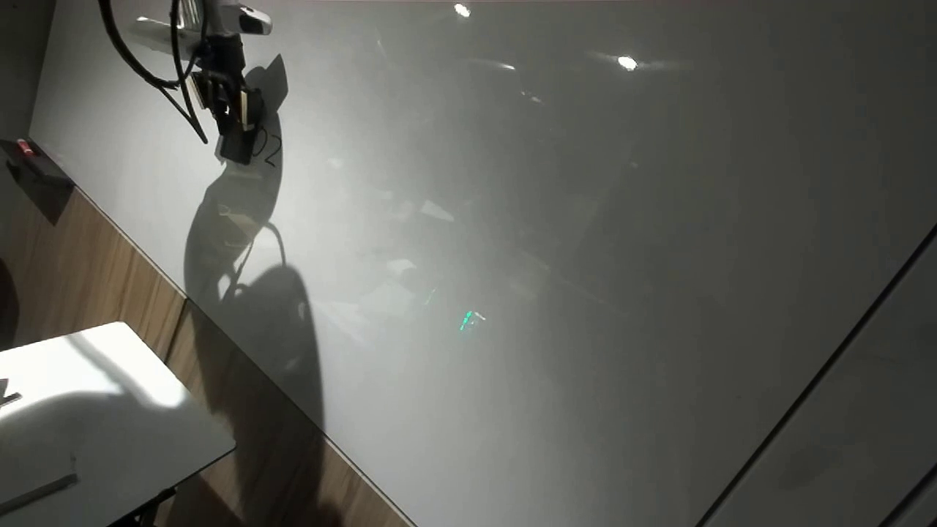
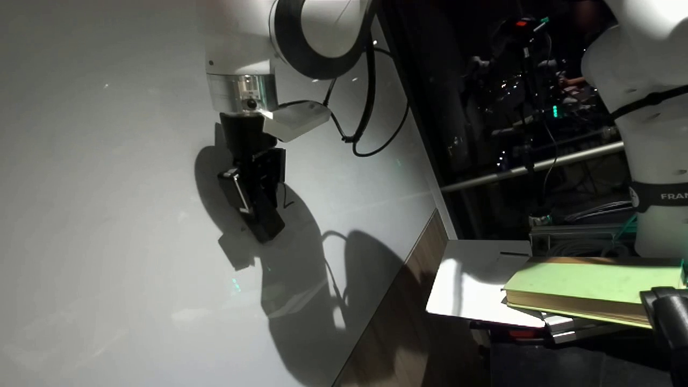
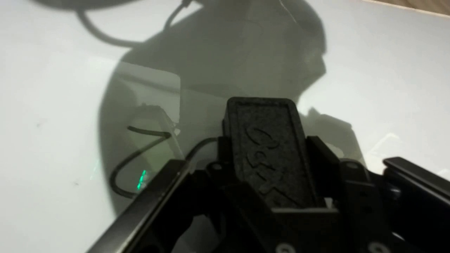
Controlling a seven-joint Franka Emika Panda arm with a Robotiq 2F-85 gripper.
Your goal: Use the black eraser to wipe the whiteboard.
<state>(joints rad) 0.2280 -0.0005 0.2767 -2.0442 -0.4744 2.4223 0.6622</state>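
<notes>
The black eraser (image 3: 269,147) is a flat dark block with embossed lettering. My gripper (image 3: 270,165) is shut on its long sides in the wrist view. In both exterior views the eraser (image 1: 238,145) (image 2: 264,220) sticks out below the gripper, close to the whiteboard (image 1: 585,380). I cannot tell whether it touches the board. The whiteboard also fills most of the wrist view (image 3: 52,105). A black curved marker line (image 3: 121,168) is on the board beside the eraser, partly hidden behind the gripper; it also shows in both exterior views (image 1: 273,150) (image 2: 288,203).
A wood panel (image 1: 249,417) runs along the board's lower edge. A white table top (image 1: 117,439) stands beside it, with a green book (image 2: 596,282) at its side. A dark ledge with a red item (image 1: 25,148) is at the board's corner. Black cables (image 2: 371,107) hang from the arm.
</notes>
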